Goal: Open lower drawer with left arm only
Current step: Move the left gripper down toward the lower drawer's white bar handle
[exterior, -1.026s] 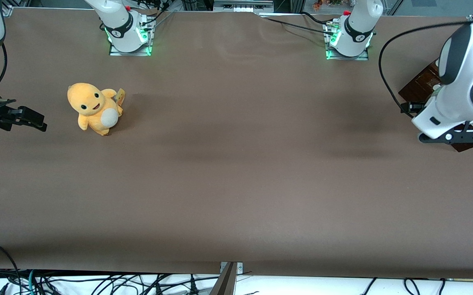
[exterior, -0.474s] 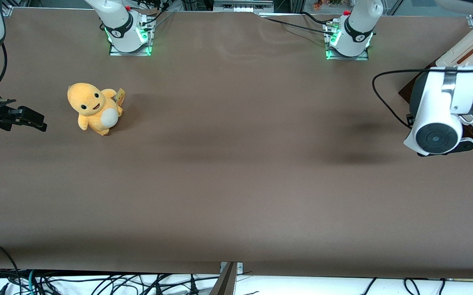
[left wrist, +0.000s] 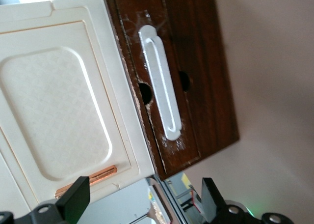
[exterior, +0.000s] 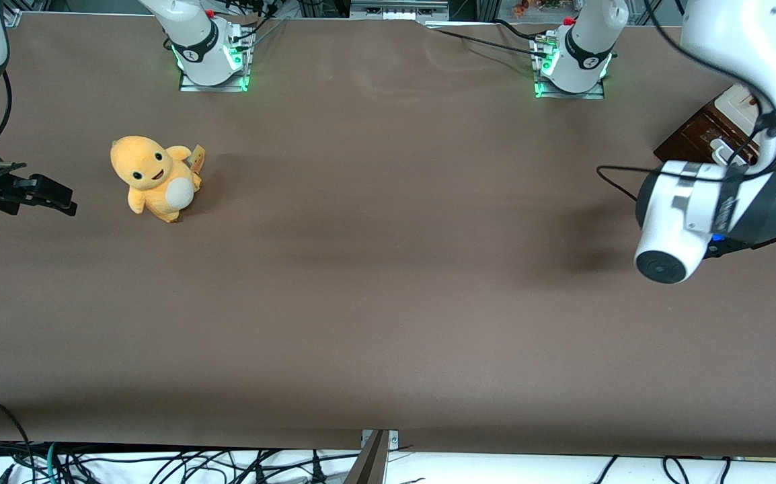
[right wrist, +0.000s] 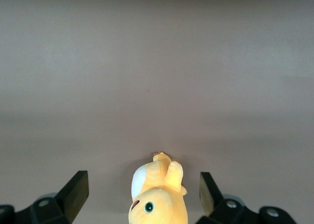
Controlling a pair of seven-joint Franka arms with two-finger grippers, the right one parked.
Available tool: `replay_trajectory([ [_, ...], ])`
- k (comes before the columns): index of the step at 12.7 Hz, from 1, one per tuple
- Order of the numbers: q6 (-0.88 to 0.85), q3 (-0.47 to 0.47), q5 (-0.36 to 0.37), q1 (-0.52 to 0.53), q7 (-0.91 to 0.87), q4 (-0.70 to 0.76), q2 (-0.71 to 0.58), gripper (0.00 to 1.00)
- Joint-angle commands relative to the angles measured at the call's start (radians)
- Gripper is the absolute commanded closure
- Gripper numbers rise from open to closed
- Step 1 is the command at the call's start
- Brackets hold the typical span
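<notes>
The dark-brown drawer front (left wrist: pixel 196 86) carries a long white bar handle (left wrist: pixel 159 98); no pale inside shows. It sits under the cream-white cabinet top (left wrist: pixel 54 111) with its thin orange slot (left wrist: pixel 88 181). In the front view the drawer front (exterior: pixel 687 138) lies at the working arm's end of the table. The left arm (exterior: pixel 717 202) hangs over the table in front of the drawer and hides its own gripper there. The left gripper (left wrist: pixel 142 204) is open and empty, held off the cabinet and clear of the handle.
An orange plush toy (exterior: pixel 156 178) sits toward the parked arm's end of the table and also shows in the right wrist view (right wrist: pixel 157 197). Two arm bases (exterior: pixel 573 67) stand along the table edge farthest from the front camera. A black cable (exterior: pixel 630 181) trails from the left arm.
The left arm's wrist has swung round and moved nearer the front camera and off the cabinet, uncovering more of the dark drawer front. The plush toy has not moved.
</notes>
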Motion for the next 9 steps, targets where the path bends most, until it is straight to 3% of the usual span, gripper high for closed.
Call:
replay_trajectory([
  [1,0.044,-0.003,0.099,0.006,-0.132,-0.112,0.019,0.0],
  [5,0.191,-0.003,0.296,0.056,-0.404,-0.34,0.02,0.0],
  [9,0.222,-0.003,0.363,0.081,-0.429,-0.436,0.016,0.03],
])
